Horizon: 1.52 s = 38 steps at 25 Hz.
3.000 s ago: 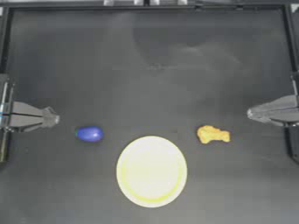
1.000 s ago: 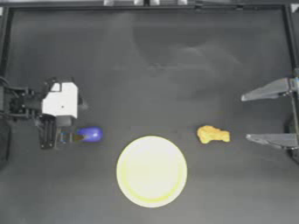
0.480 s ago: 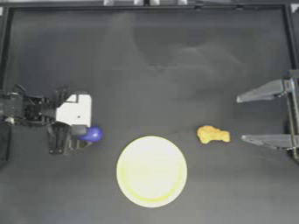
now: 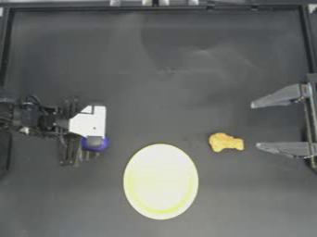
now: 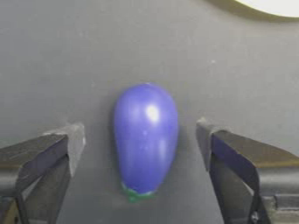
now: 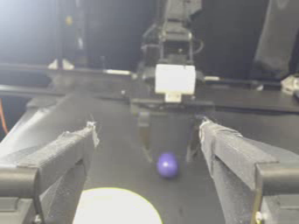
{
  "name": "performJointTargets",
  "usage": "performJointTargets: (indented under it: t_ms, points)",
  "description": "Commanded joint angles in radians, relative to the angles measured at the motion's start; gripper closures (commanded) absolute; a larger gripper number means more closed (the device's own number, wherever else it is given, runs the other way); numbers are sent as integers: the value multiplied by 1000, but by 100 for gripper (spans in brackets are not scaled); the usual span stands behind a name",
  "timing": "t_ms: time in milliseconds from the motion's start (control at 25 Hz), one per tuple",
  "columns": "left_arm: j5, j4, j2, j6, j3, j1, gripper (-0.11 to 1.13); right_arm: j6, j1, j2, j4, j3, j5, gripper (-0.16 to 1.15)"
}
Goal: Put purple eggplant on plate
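Observation:
The purple eggplant [image 4: 96, 144] lies on the dark table to the left of the plate [image 4: 161, 181], partly hidden under my left wrist in the top view. In the left wrist view the eggplant [image 5: 146, 139] lies between my two jaws with a gap on each side and its green stem end toward the camera. My left gripper [image 5: 140, 135] is open around it, and the plate's rim [image 5: 274, 5] shows beyond. My right gripper [image 4: 257, 126] stands open at the table's right side, far from both. From there the eggplant [image 6: 167, 165] and the plate [image 6: 116, 208] show in front of my left arm [image 6: 174, 81].
A yellow-orange lumpy piece [image 4: 225, 142] lies to the right of the plate, close to the lower finger of my right gripper. The table's raised frame [image 4: 155, 6] runs along the back and sides.
My left arm has come out from the left edge and lowered its open gripper around the eggplant. My right gripper has opened and stays at the right side.

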Motion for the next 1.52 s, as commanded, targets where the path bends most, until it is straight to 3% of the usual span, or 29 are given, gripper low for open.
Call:
performJointTargets:
  t_ms: [40, 240, 360, 440, 600, 680, 880, 1160, 1520]
  points:
    - [-25, -3, 12, -3, -20, -8, -1, 0, 0, 6, 3, -17, -8, -1]
    - [-44, -15, 37, -3, -20, -14, 0, 2, 0, 6, 3, -17, -8, -1]
    - [-38, -15, 41, -5, -20, -18, 8, 2, 0, 6, 3, -17, -8, -1]
    - [-38, -17, 46, -5, -20, -18, 21, 2, 0, 8, 3, -17, -8, -1]
    - [-18, -21, 48, -2, -44, -23, 63, 2, 0, 6, 11, -14, -8, -1]
    - [-2, -20, 48, 0, -58, -21, 74, 2, 0, 6, 14, -14, -8, -1]
    - [35, -20, 28, 0, -98, -28, 67, 0, 0, 6, 14, -12, -8, -1]
    - [49, -14, -37, 37, -199, -69, 66, 2, 0, 6, 14, -9, -8, -1]
    - [49, -14, 72, 87, -353, -170, 66, 2, 0, 8, 17, -9, -8, -1]
